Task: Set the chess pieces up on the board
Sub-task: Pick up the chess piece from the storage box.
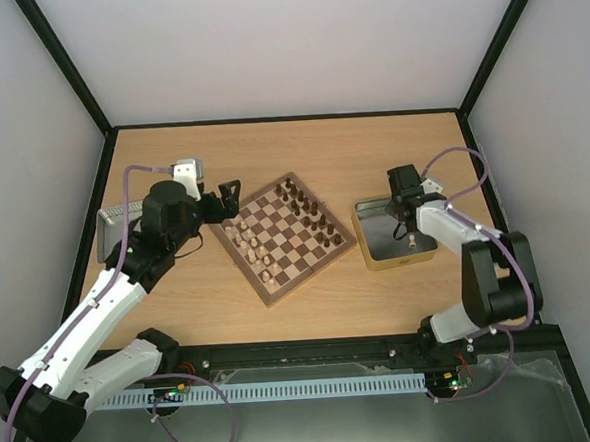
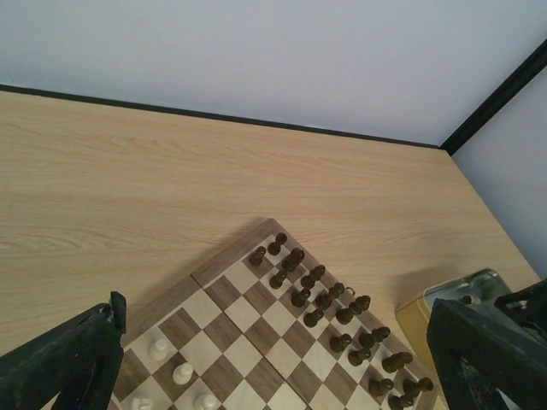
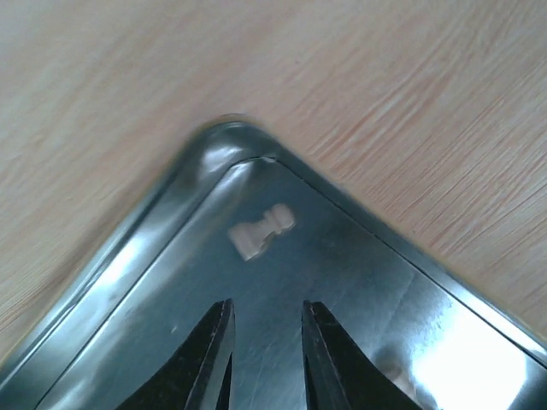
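The chessboard (image 1: 294, 243) lies at an angle in the middle of the table. Several cream chess pieces (image 1: 248, 240) stand along its left side, and dark pieces (image 1: 306, 210) along its right side. My left gripper (image 1: 229, 197) hovers over the board's left corner, open and empty. In the left wrist view (image 2: 273, 376) its fingers stand wide apart above the board (image 2: 248, 333), with cream pieces (image 2: 182, 373) below. My right gripper (image 1: 402, 214) is open inside the metal tin (image 1: 368, 239). In the right wrist view its fingertips (image 3: 265, 312) are just short of a cream pawn (image 3: 261, 231) lying on its side.
A second blurred cream piece (image 3: 397, 376) lies in the tin (image 3: 171, 222) to the right of my right fingers. Another metal tray (image 1: 104, 238) sits at the far left under my left arm. The tin's corner (image 2: 466, 286) shows in the left wrist view.
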You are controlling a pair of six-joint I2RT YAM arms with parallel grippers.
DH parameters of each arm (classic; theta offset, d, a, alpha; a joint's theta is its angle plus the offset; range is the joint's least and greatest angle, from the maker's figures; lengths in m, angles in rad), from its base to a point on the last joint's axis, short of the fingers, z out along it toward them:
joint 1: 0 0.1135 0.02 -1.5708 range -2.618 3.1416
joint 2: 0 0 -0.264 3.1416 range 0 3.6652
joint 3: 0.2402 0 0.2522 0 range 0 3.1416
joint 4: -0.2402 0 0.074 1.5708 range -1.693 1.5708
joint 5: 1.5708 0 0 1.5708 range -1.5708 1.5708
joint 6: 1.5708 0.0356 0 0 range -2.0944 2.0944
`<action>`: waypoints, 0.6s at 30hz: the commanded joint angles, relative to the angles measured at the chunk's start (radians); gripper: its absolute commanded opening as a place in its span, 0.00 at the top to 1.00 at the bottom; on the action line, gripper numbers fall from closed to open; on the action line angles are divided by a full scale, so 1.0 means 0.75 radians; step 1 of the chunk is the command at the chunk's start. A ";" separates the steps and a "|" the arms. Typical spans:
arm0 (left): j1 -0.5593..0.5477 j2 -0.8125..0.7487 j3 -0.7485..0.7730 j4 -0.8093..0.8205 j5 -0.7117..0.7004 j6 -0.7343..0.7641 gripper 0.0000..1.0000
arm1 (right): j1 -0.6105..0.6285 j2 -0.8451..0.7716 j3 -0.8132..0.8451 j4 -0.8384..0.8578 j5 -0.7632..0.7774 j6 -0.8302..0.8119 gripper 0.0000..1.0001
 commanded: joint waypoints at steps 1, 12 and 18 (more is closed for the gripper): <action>0.010 0.001 0.004 0.087 0.038 0.015 0.02 | -0.104 0.156 0.107 0.037 -0.097 0.110 0.80; 0.018 0.080 -0.022 0.123 0.092 0.055 0.02 | -0.137 0.340 0.239 0.010 -0.098 0.112 0.73; 0.030 0.103 -0.019 0.114 0.109 0.082 0.02 | -0.136 0.326 0.195 -0.010 -0.082 0.135 0.71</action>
